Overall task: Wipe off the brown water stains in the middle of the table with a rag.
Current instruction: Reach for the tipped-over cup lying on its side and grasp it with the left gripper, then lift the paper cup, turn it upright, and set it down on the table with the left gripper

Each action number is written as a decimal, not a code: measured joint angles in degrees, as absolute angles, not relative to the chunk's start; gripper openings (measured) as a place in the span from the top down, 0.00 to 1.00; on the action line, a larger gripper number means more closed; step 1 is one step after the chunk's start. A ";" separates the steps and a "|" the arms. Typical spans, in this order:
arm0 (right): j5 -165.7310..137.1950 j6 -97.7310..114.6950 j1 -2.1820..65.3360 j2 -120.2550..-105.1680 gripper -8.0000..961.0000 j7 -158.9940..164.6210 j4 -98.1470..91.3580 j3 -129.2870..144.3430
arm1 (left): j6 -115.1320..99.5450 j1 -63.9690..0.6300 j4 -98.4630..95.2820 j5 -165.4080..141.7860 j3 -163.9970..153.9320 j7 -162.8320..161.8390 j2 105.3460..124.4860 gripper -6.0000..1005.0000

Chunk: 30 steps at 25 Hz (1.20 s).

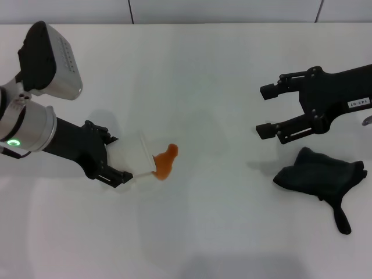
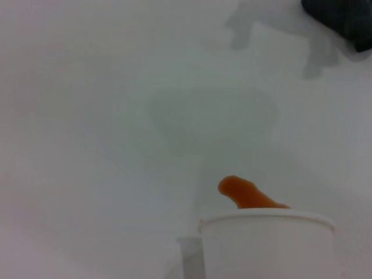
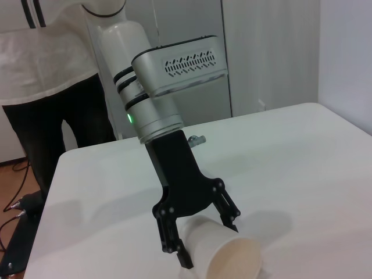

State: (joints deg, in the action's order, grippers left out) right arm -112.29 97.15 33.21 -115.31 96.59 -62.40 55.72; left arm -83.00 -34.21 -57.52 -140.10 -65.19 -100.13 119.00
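Near the middle of the white counter (image 1: pixel 221 70), the left gripper (image 1: pixel 125 158) pinches a white paper cup (image 1: pixel 141 157) tipped on its side, its mouth right against the orange-brown water stain (image 1: pixel 166 161). On the right side, the right gripper (image 1: pixel 266 110) hovers with its fingers spread and holding nothing, just beyond the crumpled black rag (image 1: pixel 322 172), which lies on the counter well apart from the stain.

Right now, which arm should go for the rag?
Right. The right gripper is open and empty, just beside the rag on the table. The left gripper is shut on the tipped paper cup at the brown water stains, far from the rag.
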 joint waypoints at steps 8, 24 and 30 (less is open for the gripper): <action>-112.23 97.25 33.00 -115.31 0.10 96.68 -62.40 55.72 | -82.81 -34.02 -57.53 -139.36 -65.03 -99.83 119.00 0.18; -112.16 97.61 33.37 -115.31 0.10 96.62 -62.56 55.72 | -83.41 -28.89 -62.88 -122.68 -56.14 -90.95 118.91 0.37; -112.14 97.48 33.70 -115.31 0.09 96.31 -62.58 55.76 | -79.59 -31.34 -55.44 -118.49 -55.62 -85.50 118.83 0.43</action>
